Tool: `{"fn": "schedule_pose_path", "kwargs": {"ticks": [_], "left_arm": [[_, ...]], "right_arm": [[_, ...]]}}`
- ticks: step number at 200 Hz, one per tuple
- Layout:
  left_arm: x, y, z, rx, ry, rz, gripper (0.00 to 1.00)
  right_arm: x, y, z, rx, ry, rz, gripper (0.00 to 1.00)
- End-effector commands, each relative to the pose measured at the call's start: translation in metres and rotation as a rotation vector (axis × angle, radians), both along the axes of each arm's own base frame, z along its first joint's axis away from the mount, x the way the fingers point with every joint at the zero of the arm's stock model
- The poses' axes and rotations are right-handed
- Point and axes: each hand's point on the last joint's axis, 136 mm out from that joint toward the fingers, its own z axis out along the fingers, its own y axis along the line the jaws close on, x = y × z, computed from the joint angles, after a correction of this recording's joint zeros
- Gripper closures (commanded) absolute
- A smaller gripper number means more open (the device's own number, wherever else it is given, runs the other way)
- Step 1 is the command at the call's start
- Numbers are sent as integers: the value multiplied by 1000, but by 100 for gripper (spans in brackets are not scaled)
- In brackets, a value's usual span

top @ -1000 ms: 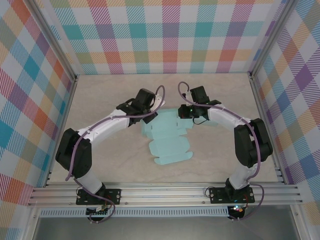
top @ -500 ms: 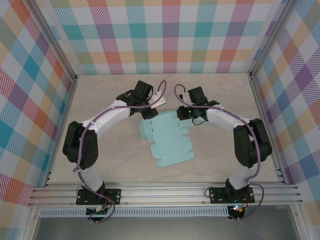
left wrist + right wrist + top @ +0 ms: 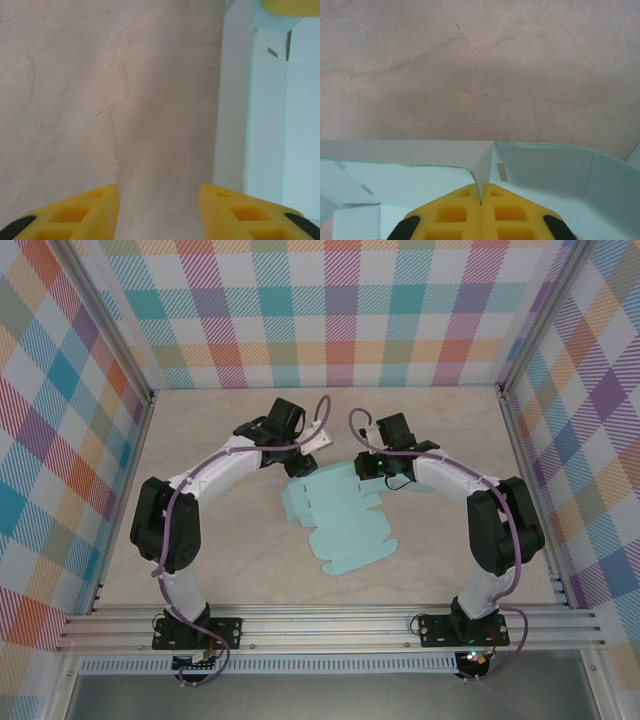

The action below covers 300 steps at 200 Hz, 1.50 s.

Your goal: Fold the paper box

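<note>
Lying partly folded near the middle of the bench [image 3: 200, 540], a little toward its far edge, is the paper box [image 3: 340, 525], not yet assembled. The bench top is matte beige with thin marble-like veins, enclosed on three sides by walls [image 3: 340, 320] of pastel plaid.

The box is a pale teal die-cut sheet of thin card, smooth, with scalloped flaps, pressed crease lines and small slots. Its long axis runs from the far edge toward the near right. Only the walls at its far end look raised, so the folding seems to be at an early stage.

Two white and black arms reach in from the near edge and meet at the sheet's far end, one at each far corner, likely so that each can work a flap of its own.

The left gripper [image 3: 159, 195] hovers off the sheet's far left edge, its yellow foam fingers [image 3: 75, 212] spread with only bare bench between them, probably lining up on that edge.

The right gripper [image 3: 481, 192] has its ribbed yellow fingers pressed together over the far right flap, beside a crease and a small grey slot [image 3: 502, 171], apparently pinching the card's raised edge.
</note>
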Motion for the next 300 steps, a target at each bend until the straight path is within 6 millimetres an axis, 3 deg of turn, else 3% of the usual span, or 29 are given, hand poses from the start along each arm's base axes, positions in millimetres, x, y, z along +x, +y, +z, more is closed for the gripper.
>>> {"fn": "schedule_pose_path", "kwargs": {"ticks": [1,22,56,99,153,180,232,269,300], "left_arm": [[11,3,35,-137,-27,61,55],[3,-1,40,-199,-9,25,54],[-11,-8,31,-217,54,-40,53],[-34,-24,43,-320,116,-137,46],[-44,-11,5,-182,92,-75,46],[-38,-4,-1,-131,41,-35,46],[-17,-12,3,-65,-68,-15,69],[-18,-19,-13,48,-89,-60,79],[-11,-20,-18,117,-172,-46,100]], "right_arm": [[6,12,18,36,-53,35,100],[5,13,20,38,-56,40,100],[5,14,20,38,-58,46,100],[7,14,20,33,-58,40,100],[9,15,21,36,-56,36,100],[9,17,22,39,-54,37,100],[7,21,22,52,-43,43,100],[8,23,22,59,-39,34,100],[9,21,20,61,-30,3,100]]}}
